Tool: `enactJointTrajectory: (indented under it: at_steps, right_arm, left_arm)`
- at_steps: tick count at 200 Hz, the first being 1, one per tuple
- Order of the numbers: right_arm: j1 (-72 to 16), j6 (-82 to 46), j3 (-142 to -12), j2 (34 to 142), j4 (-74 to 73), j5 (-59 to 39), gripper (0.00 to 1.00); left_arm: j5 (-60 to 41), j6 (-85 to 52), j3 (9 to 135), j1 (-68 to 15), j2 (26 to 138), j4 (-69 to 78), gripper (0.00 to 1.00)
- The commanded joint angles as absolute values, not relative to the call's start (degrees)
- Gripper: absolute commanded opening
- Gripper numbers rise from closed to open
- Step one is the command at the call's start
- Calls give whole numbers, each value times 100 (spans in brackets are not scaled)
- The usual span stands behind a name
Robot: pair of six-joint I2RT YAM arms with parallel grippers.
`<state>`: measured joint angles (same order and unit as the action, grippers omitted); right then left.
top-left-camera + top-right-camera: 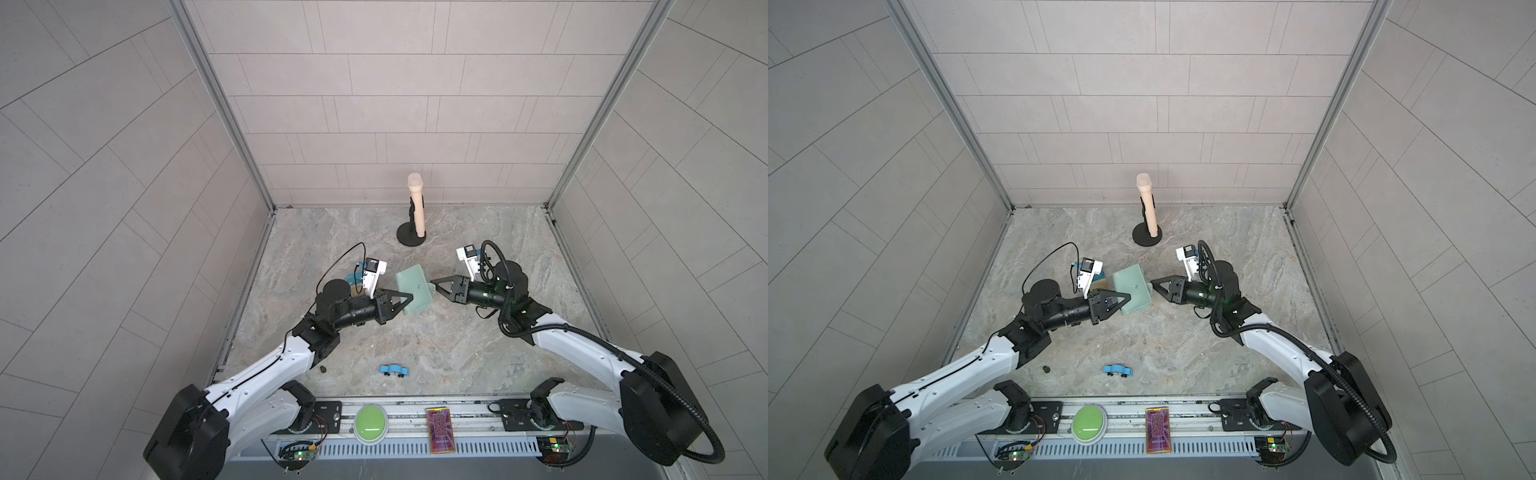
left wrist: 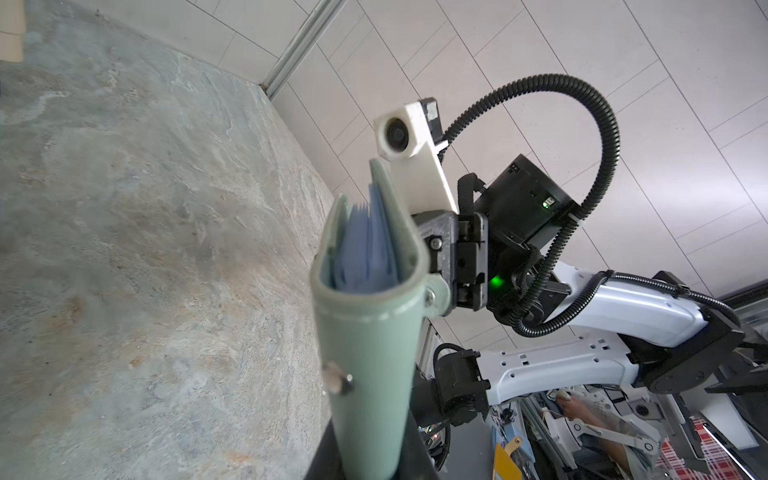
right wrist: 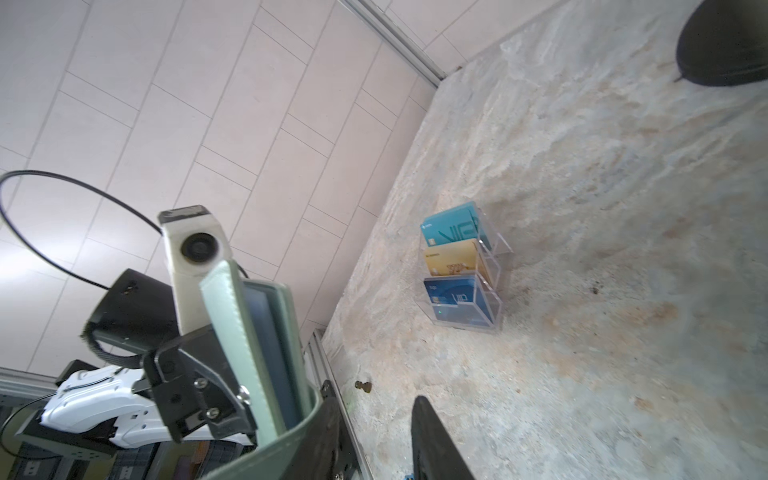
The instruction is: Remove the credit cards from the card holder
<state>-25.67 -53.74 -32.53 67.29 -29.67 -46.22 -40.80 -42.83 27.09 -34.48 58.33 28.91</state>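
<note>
I am clamping my left claw on the near-left edge of the mint-green card holder, holding it up off the marble counter around the middle, between my two arms. In my left wrist view the card holder is rising out from between my fingers, its covers gaping slightly at the far end, and the light blue credit cards are sitting inside between them; the tan one I cannot make out. A metal snap stud is showing on the outer cover, and the snap tab is hanging loose on the side facing my right arm. My right claw is standing apart, gripping nothing, its tips just beside the holder's right edge. In my right wrist view bare counter is showing through the gap between my two fingers, and the tab is curling against the outer side of one of them. Further left, the clear acrylic stand is standing on the counter with its teal, gold and blue cards. A peach microphone is standing upright in a black base near the back wall, and a blue toy car is lying near the front edge, well apart from the holder.
</note>
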Motion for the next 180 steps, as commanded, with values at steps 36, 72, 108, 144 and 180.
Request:
enactJointTrajectory:
  at_steps: [36, 72, 108, 144, 180]
  right_arm:
    - [-2549, -5907, -2965, 6575, -4033, -4833, 32]
    - [-2544, -5574, -2823, 6280, -3492, -4717, 32]
    - [-2551, -5306, -2802, 5901, -3072, -4851, 32]
    - [-2575, -5225, -2895, 5775, -2987, -5160, 32]
    - [-2788, -4999, -2999, 5785, -2840, -5107, 53]
  left_arm:
    - [-4341, -4363, 3084, -3395, 5929, 3445, 7]
    - [-4265, -4413, 3129, -3332, 5920, 3429, 8]
    - [-4271, -4424, 3151, -3309, 5913, 3391, 8]
    - [-4350, -4530, 3164, -3310, 5975, 3519, 8]
    - [-4242, -4335, 3244, -3313, 5959, 3078, 8]
